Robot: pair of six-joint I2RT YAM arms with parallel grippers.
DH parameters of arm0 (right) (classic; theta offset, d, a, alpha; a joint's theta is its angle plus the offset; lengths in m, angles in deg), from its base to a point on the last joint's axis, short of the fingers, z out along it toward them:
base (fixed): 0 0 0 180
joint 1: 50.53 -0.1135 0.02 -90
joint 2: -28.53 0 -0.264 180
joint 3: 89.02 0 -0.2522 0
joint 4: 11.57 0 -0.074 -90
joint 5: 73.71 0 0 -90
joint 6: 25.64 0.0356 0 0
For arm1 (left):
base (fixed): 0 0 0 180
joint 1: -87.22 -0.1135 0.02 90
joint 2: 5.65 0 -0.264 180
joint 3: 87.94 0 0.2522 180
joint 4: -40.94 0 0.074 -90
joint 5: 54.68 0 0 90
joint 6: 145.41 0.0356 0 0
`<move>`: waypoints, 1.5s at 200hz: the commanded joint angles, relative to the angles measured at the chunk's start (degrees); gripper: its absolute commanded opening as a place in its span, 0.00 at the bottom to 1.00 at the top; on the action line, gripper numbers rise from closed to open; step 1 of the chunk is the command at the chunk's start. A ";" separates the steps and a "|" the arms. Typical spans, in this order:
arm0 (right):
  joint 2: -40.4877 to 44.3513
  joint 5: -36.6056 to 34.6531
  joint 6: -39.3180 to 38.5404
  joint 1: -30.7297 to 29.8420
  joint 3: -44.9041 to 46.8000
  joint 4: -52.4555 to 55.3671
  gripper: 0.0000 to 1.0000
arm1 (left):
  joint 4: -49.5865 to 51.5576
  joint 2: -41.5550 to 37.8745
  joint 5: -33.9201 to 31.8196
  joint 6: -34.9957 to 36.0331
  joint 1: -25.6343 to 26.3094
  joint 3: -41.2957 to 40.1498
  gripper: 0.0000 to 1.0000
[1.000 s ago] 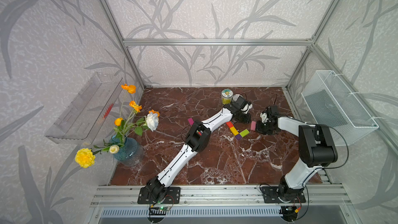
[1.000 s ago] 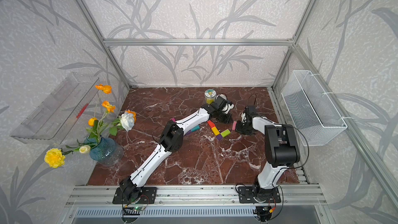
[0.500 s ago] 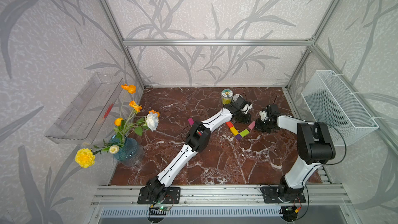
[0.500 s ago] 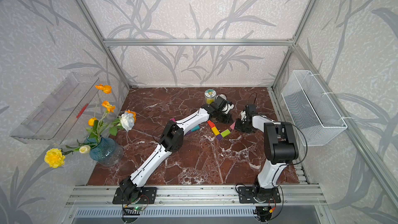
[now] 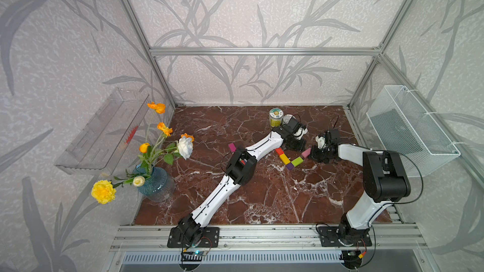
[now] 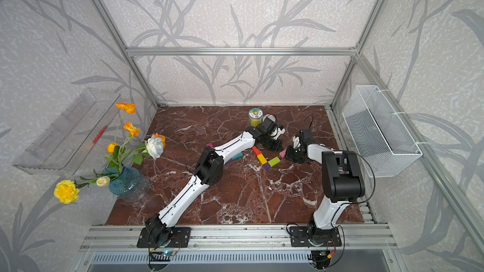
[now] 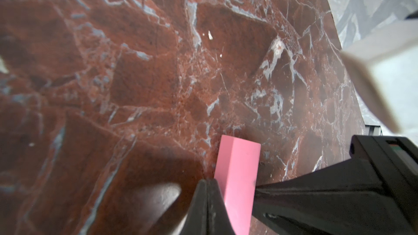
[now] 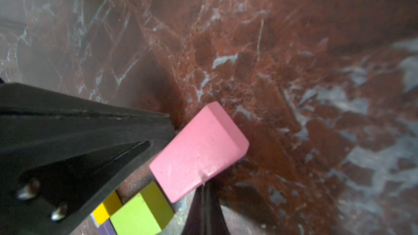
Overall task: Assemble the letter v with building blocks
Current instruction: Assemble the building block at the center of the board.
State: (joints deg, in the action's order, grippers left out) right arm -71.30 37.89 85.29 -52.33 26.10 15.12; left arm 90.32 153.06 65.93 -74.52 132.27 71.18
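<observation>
— Question from us: are the left pincer (image 7: 207,186) and the right pincer (image 8: 204,188) gripping the pink block (image 5: 306,152) or what?

— Nope, we see each one pressed together at the tips. Left leans its tip on one long side of it, right on the opposite side. It lies on the table (image 5: 262,194), just beside the lime green block (image 5: 297,161), which meets the purple corner block (image 5: 289,166) of the letter v (image 6: 266,166). The yellow block (image 5: 284,158) and red block (image 5: 279,151) run up the other leg.
</observation>
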 commanded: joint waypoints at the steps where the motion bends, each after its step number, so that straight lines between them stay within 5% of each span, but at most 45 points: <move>1: 0.10 -0.95 0.25 -0.12 2.48 2.83 0.00 | 3.72 0.82 1.27 2.16 1.27 1.07 0.01; 90: 3.37 -0.78 0.43 -0.22 5.88 1.64 0.00 | 4.73 -1.03 4.98 3.12 2.05 -2.22 0.00; 300: 2.69 -1.13 0.09 -1.82 4.97 2.79 0.00 | 4.11 -5.26 2.24 5.23 2.01 -7.90 0.00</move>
State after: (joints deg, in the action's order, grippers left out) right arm -67.41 38.18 85.71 -52.99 30.65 14.66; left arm 91.11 149.33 68.16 -70.37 132.97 64.75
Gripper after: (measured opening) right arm 0.045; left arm 0.048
